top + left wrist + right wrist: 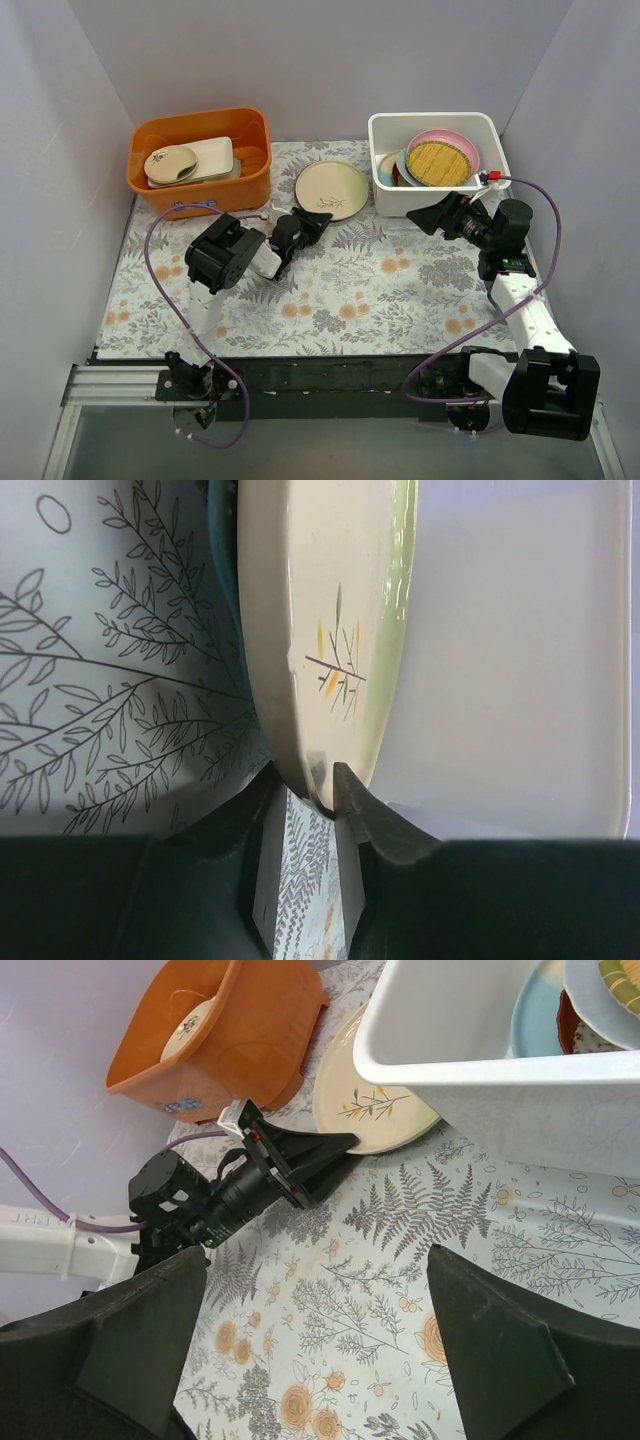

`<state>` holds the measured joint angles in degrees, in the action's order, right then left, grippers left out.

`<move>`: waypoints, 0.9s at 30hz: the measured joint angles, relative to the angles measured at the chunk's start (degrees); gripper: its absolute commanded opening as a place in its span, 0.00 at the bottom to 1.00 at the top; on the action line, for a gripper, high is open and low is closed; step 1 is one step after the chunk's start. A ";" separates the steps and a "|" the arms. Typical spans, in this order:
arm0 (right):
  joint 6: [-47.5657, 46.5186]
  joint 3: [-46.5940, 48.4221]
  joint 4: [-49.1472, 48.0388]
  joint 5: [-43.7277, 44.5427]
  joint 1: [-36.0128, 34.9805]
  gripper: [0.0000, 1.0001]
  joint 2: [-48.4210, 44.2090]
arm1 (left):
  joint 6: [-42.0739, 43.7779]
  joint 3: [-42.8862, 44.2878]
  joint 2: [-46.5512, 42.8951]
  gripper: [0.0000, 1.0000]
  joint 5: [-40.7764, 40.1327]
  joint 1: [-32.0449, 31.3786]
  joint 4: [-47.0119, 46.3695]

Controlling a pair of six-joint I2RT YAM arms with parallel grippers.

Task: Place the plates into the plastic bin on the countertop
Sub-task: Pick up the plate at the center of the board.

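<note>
While I watched from behind the arms, the fern-and-flower worktop (pixel 380 290) carried two tubs along its far edge. The orange tub (pixel 150 180) on the left held cream dishes. The white plastic bin (pixel 400 200) on the right already held several plates, a yellow textured plate (pixel 440 160) uppermost on a pink one (pixel 445 137).

Between the tubs, just beside the bin's left wall, lay the cream sprig plate (pixel 335 185), on top of a teal plate and not yet in the bin. The left arm (pixel 225 255) reached out to its near edge. In the wrist view the left jaws were clenched on the plate's rim (pixel 300 750), one from beneath and one on the glazed face beside the painted sprig (pixel 335 670). The right arm (pixel 520 300) hung near the bin's front left corner, and the right jaws were spread wide with nothing between them.

To my eye the step in hand was the lift. A pinch on one edge of a glazed plate looked likely to let it pivot or slide, so I would have checked the bite was deep and firm before raising it. I would then have tipped the far edge up gently instead of dragging it over the worktop. The bin wall stood higher than the plate, so the plate needed to clear the rim fully before travelling right. The right jaws sat close to that path, and the plate would have to pass behind them before going down onto the stack.
</note>
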<state>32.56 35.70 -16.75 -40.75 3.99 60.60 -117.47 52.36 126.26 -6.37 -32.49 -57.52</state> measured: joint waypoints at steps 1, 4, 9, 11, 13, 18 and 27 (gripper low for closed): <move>0.02 0.00 -0.09 0.00 0.00 0.97 0.04 | -0.04 -0.26 -0.13 0.00 0.00 0.00 -0.15; 0.02 0.00 -0.22 -0.13 0.00 0.97 0.20 | -0.04 -0.92 -0.48 0.00 0.04 -0.02 -0.37; 0.02 -0.02 -0.24 -0.17 0.00 0.98 0.39 | -0.02 -1.31 -1.33 0.00 0.02 -0.24 0.72; 0.02 -0.02 -0.24 -0.22 0.00 0.98 0.48 | 0.00 -1.62 -1.92 0.00 0.02 -0.26 1.44; 0.02 -0.02 -0.22 -0.24 0.00 0.98 0.52 | 0.07 -2.36 -2.67 0.00 0.04 -0.26 1.97; 0.00 -0.04 -0.24 -0.35 0.00 0.98 0.52 | 0.28 -4.92 -5.16 0.00 0.20 -0.50 3.02; 0.00 -0.04 -0.24 -0.37 0.00 0.98 0.52 | 0.70 -10.86 -10.80 0.00 0.37 -1.60 3.04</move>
<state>32.56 35.66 -16.99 -41.12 3.99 61.12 -116.77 41.50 115.46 -6.00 -34.09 -54.48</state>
